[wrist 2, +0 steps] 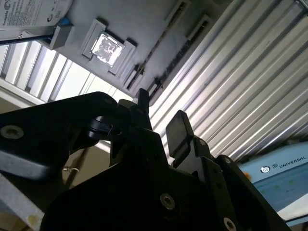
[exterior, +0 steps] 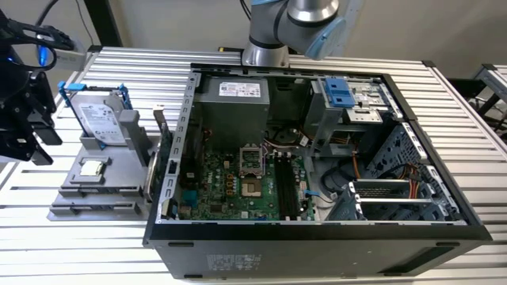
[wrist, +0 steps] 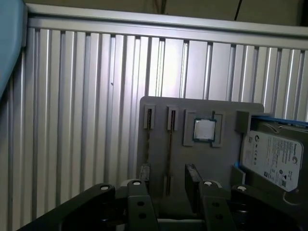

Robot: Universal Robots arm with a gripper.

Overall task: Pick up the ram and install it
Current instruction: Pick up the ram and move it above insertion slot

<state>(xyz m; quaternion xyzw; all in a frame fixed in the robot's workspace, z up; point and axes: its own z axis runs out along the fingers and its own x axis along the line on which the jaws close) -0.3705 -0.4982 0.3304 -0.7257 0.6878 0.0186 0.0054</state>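
Gripper (exterior: 41,145) cut off at the exterior view's left edge, hard drive (wrist: 273,159) at the first wrist view's edge.

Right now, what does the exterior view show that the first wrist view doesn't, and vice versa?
Exterior view: the open computer case with its motherboard and long black slots. First wrist view: a look down past the open hand onto the narrow slots of the grey holder. Both: that holder, the hard drive and the square chip.
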